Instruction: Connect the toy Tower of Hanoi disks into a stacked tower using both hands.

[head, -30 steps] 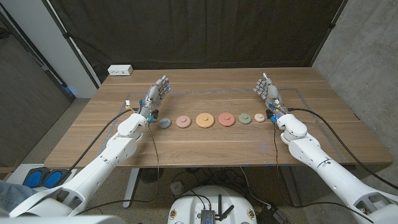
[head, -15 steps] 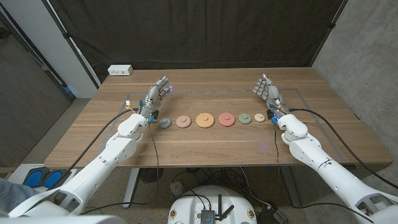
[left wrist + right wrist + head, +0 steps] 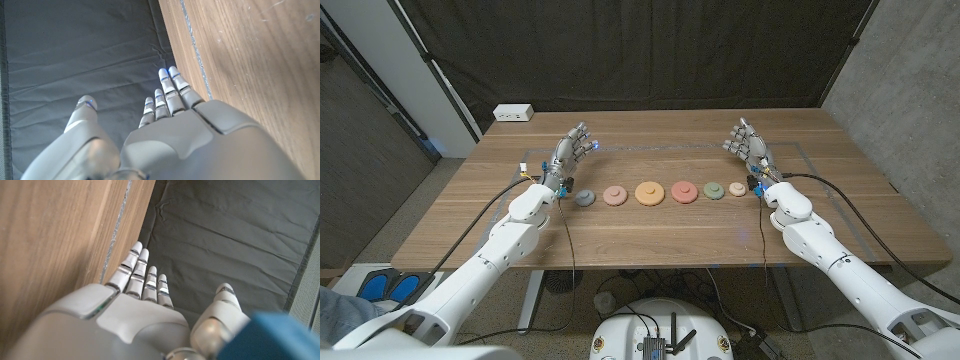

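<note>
Wooden table (image 3: 650, 235): long rectangular top, a pale tape line marking a rectangle that runs down to the near edge; no writing legible on it.

Dark curtain (image 3: 630, 50): hangs behind the table's far edge, creased; also seen in both wrist views.

Left hand (image 3: 568, 155): raised at the left end of the disk row, fingers extended and slightly apart, holding nothing. In the left wrist view (image 3: 165, 135) its fingers reach out over the table edge toward the curtain. Compared with a second ago, position looks the same.

Right hand (image 3: 748, 145): raised at the right end of the row, fingers extended, holding nothing. In the right wrist view (image 3: 135, 310) fingers are straight and close together, thumb apart. Compared with a second ago, it has shifted very slightly; fingers look a little more curled.

White box (image 3: 513, 113): at the table's far left corner, with dark sockets on its front side; any label too small to read.

Disks, one row across the table's middle, none stacked, unmoved since the earlier frames:
- orange disk (image 3: 649, 192), largest, centre.
- red disk (image 3: 684, 191), just right of it.
- pink disk (image 3: 615, 195), left of the orange.
- grey disk (image 3: 584, 198), leftmost, near the left wrist.
- green disk (image 3: 714, 189), right of the red.
- cream disk (image 3: 737, 189), smallest, rightmost, near the right wrist.

Disk markings cannot be made out.
</note>
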